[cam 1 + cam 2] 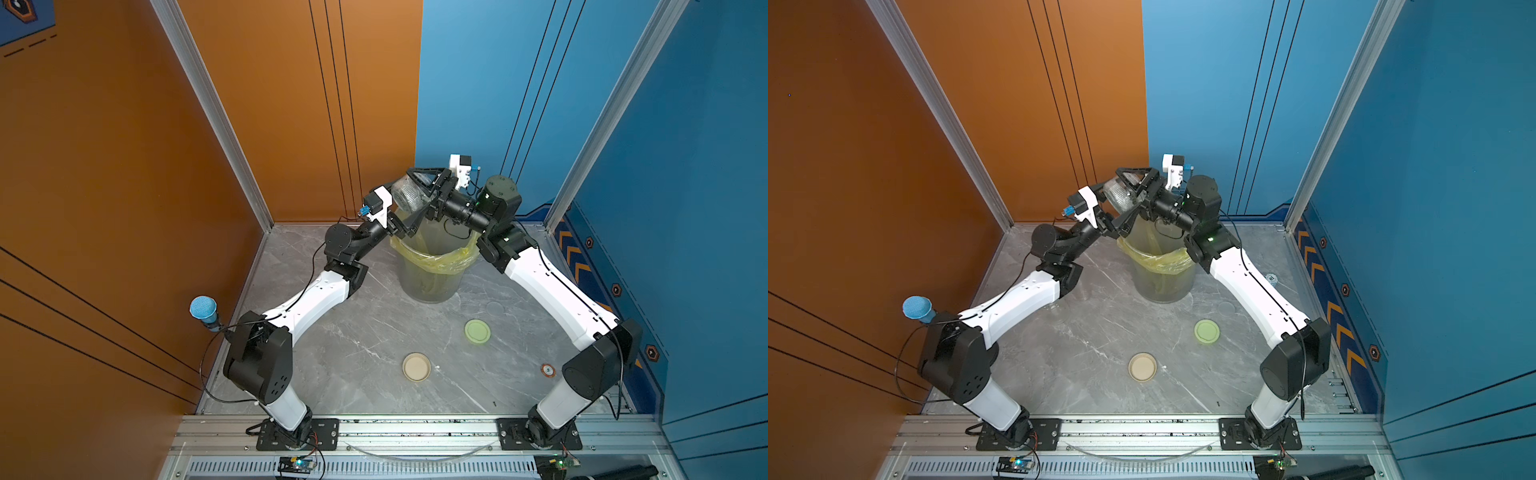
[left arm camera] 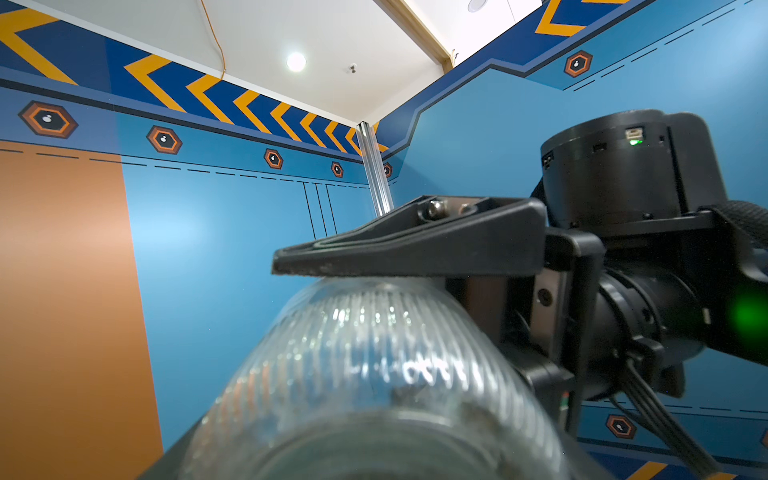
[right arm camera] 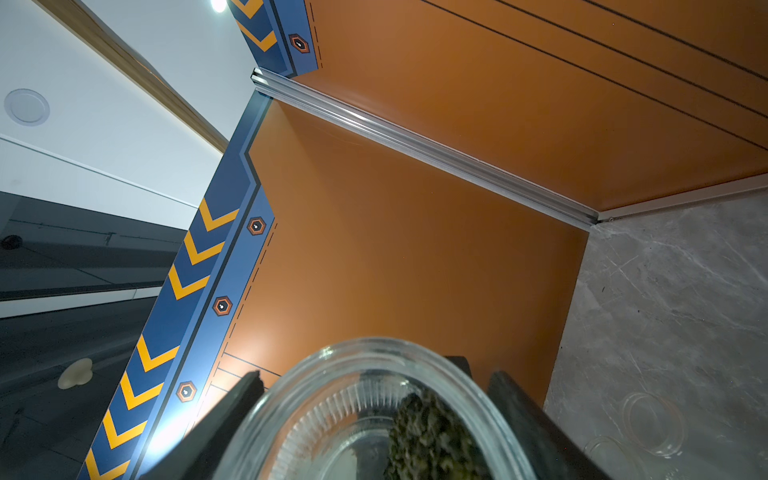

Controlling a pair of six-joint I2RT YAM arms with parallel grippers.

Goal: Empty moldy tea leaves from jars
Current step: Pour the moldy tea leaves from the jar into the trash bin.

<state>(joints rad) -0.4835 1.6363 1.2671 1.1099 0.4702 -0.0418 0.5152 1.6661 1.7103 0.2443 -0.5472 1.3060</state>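
A clear ribbed jar point(image 1: 409, 194) point(image 1: 1121, 193) hangs tilted and lidless above the bin. My right gripper point(image 1: 411, 199) is shut on its sides; the right wrist view shows the jar point(image 3: 332, 374) between both fingers point(image 3: 232, 419). A dark greenish clump of tea leaves point(image 3: 432, 436) sits inside it. My left gripper point(image 1: 399, 226) point(image 1: 1111, 226) meets the jar's lower end at the bin's rim. In the left wrist view the jar point(image 2: 374, 353) fills the space between its jaws, under a right finger point(image 2: 415, 245).
The grey bin point(image 1: 432, 286) with a yellow bag point(image 1: 436, 257) stands at the table's back middle. A green lid point(image 1: 477, 331), a beige lid point(image 1: 416, 366) and a faint translucent lid point(image 1: 494, 309) lie in front. A clear jar point(image 3: 653, 424) stands on the table.
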